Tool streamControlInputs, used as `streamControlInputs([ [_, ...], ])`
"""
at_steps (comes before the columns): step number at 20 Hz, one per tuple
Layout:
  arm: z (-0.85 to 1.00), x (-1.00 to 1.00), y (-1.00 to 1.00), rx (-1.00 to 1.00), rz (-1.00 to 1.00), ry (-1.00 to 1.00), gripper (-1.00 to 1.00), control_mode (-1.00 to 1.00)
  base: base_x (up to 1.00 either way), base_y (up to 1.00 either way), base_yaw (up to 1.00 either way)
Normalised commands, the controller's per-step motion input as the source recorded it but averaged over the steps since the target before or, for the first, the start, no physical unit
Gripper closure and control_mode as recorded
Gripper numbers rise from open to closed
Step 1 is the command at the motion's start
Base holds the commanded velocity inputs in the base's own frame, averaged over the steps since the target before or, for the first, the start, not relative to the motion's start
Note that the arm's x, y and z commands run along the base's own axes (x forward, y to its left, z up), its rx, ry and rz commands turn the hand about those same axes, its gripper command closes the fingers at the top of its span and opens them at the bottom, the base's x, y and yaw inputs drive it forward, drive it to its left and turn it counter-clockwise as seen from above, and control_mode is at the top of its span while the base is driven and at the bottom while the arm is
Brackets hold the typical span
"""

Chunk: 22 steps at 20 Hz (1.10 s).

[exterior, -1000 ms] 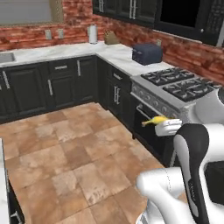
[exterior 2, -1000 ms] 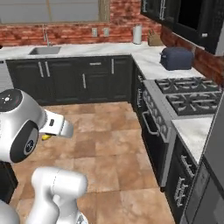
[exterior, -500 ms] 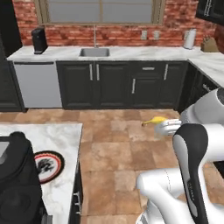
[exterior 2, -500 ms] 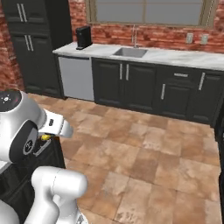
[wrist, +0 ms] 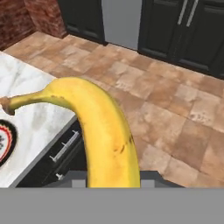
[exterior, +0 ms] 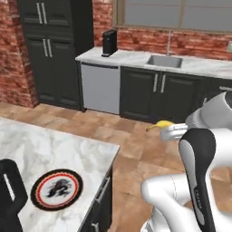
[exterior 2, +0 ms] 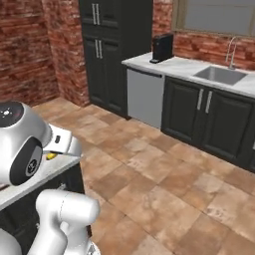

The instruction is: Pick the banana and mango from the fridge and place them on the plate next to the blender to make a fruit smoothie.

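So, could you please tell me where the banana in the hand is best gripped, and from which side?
Best across the thick, near-straight middle of the banana, with the fingers closing on its two flat flanks from the side away from the stem. The stem end curves and tapers to a thin tip, so it would likely slip there. It already seems held at the thick end.

A steel sink (exterior: 165,60) sits in the pale worktop (exterior: 136,58) along the red brick wall (exterior: 140,40), directly below a window (exterior: 181,13). Left of the sink stand a grey dishwasher (exterior: 100,87) and tall dark cabinets (exterior: 45,50); terracotta floor tiles (exterior: 108,131) spread in front.
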Motion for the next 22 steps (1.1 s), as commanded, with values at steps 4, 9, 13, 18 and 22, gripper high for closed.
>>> streamControlInputs([
  [4, 0.00, 0.00, 0.00, 0.00, 0.00, 0.00, 1.00, 1.00, 0.57, -0.23, 0.59],
  [9, 0.00, 0.00, 0.00, 0.00, 0.00, 0.00, 1.00, 1.00, 0.04, 0.11, 0.66],
  [13, 0.00, 0.00, 0.00, 0.00, 0.00, 0.00, 1.00, 1.00, 0.00, 0.45, 0.57],
  [18, 0.00, 0.00, 0.00, 0.00, 0.00, 0.00, 1.00, 1.00, 0.08, 0.56, 0.49],
  [22, 0.00, 0.00, 0.00, 0.00, 0.00, 0.00, 1.00, 1.00, 0.18, 0.38, 0.49],
])
